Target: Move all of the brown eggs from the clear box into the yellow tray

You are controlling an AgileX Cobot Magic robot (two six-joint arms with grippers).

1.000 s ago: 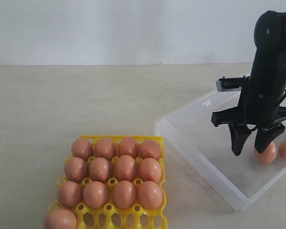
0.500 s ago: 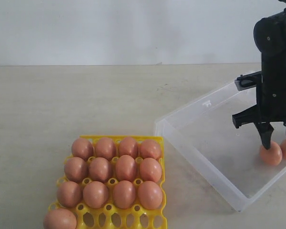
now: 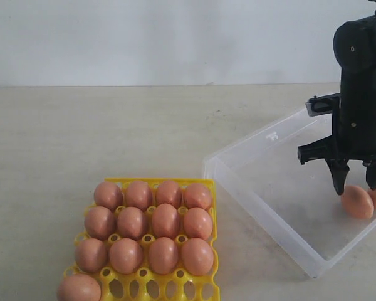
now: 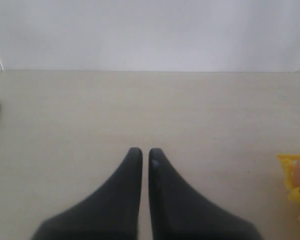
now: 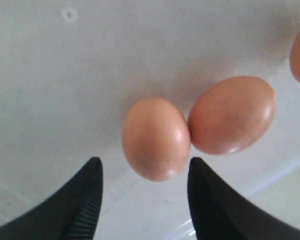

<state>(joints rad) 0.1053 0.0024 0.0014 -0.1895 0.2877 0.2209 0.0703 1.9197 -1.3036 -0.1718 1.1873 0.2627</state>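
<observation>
1. The right fingers hung open and empty in the clear box. They straddled the nearest of the brown eggs, whose long axis ran crosswise to their closing line.
2. A second egg touched it.
3. The left fingers were nearly closed and empty over the table, well apart.
4. We counted three eggs at the box and thirteen visible in the yellow tray.

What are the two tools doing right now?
Left tool: closed, empty.
Right tool: open over a smooth reddish-brown oval egg, not holding it.
</observation>
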